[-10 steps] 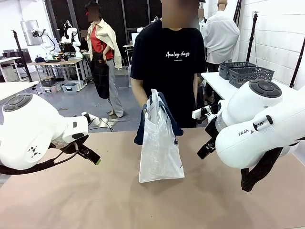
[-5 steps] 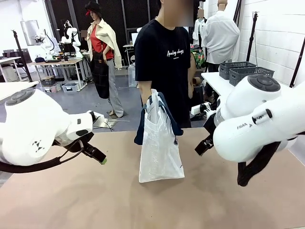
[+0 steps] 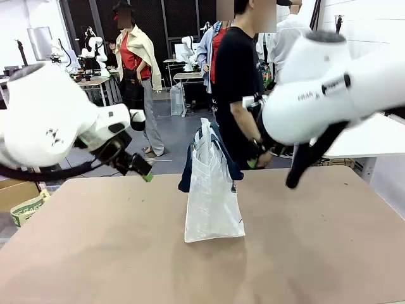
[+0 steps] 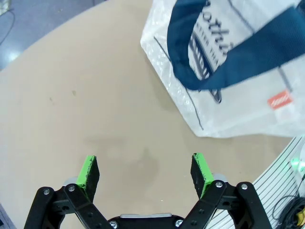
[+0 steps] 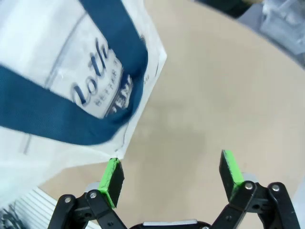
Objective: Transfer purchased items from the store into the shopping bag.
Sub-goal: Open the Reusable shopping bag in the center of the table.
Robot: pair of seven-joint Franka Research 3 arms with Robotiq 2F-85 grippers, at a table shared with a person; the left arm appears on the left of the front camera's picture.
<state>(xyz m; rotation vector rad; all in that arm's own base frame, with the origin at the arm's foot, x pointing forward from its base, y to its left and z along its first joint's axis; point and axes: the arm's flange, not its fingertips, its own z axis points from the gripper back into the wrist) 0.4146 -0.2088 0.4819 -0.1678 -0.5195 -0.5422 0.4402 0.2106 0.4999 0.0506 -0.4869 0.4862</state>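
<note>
Left tool (image 4: 143, 164) and right tool (image 5: 171, 164) gape empty; the shopping bag (image 3: 212, 202) looks light and floppy, best gripped by its straps (image 4: 248, 57).

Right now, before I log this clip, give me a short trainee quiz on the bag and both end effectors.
1. True or false: the shopping bag stands upright on the table.
2. The left end effector is: A) open and empty, B) shut on a strap, C) shut on a red packet.
3. Fill in: the right end effector is open over the table, beside the bag's ____ strap handles.

Key: 1 true; 2 A; 3 navy.
</note>
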